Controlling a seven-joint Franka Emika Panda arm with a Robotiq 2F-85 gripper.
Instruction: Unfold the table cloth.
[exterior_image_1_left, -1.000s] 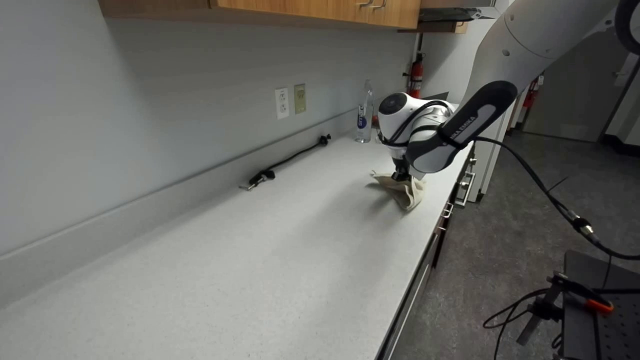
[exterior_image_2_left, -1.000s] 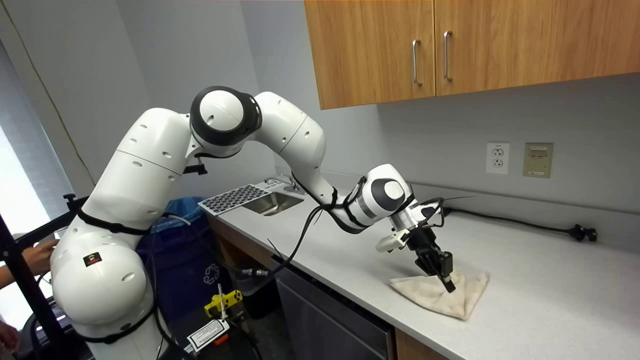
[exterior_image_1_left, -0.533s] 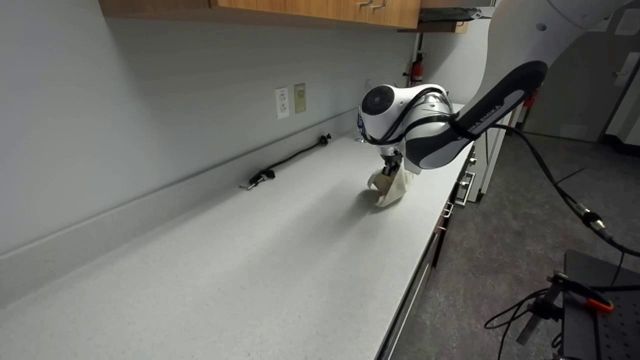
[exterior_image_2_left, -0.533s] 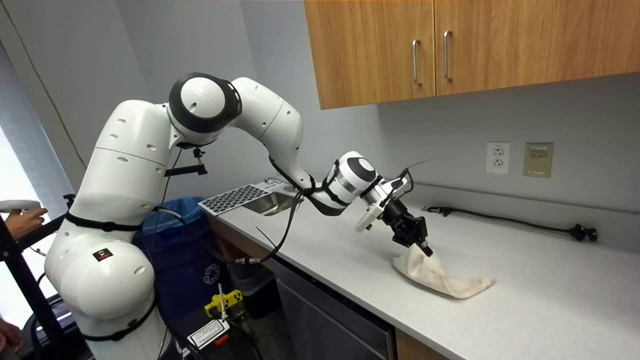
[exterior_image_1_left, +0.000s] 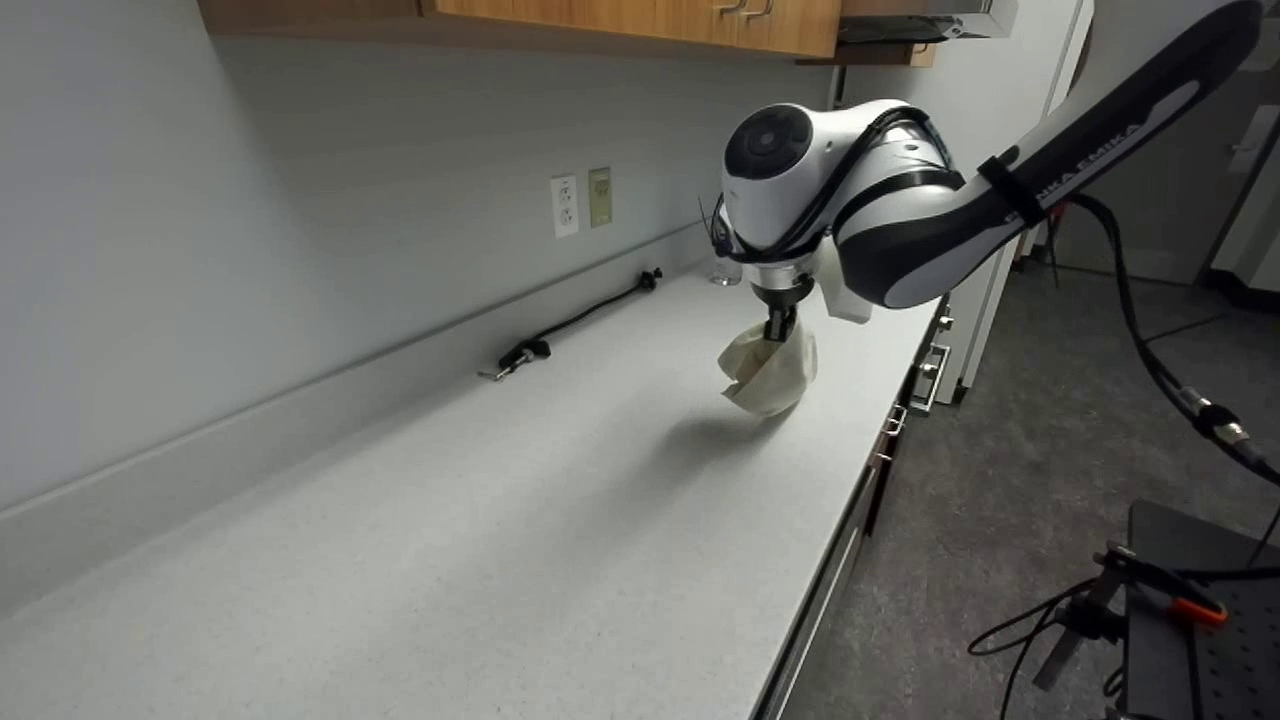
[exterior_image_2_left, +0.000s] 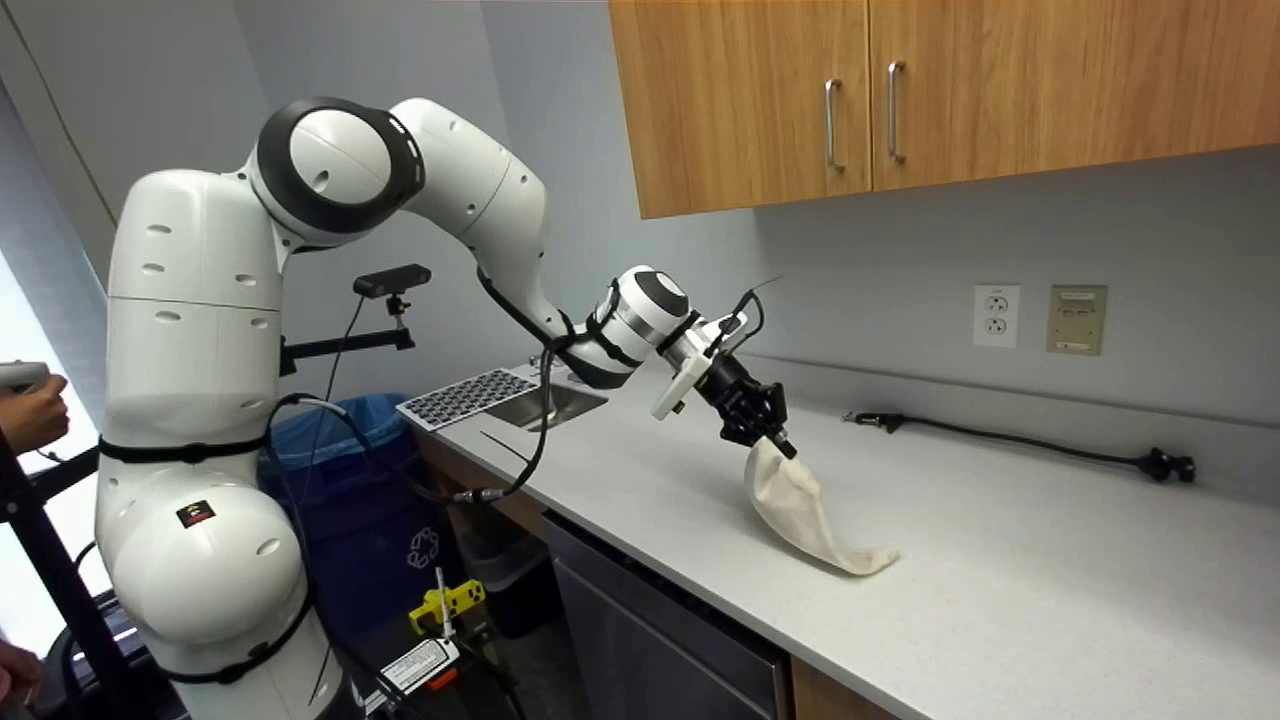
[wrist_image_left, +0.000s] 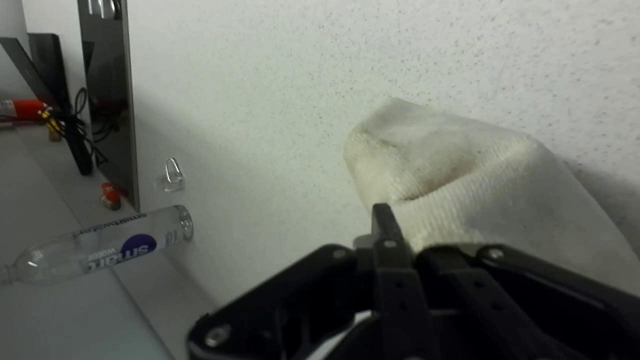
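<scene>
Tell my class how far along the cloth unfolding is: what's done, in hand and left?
Done: the pincer grips part of the table cloth, above the countertop.
In hand: it hangs curved from the pincer; whether its lower end touches down is unclear.
Left: probably opening the fold visible in the wrist view, laying it flat, letting go.

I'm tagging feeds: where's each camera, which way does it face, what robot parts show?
Exterior view: looking along the counter from above; forearm and gripper show.
Exterior view: in front of the counter, facing the cabinet; most of the arm shows.
Wrist view: behind the fingers, which show, facing the table cloth.
Both exterior views share the white outlet.
</scene>
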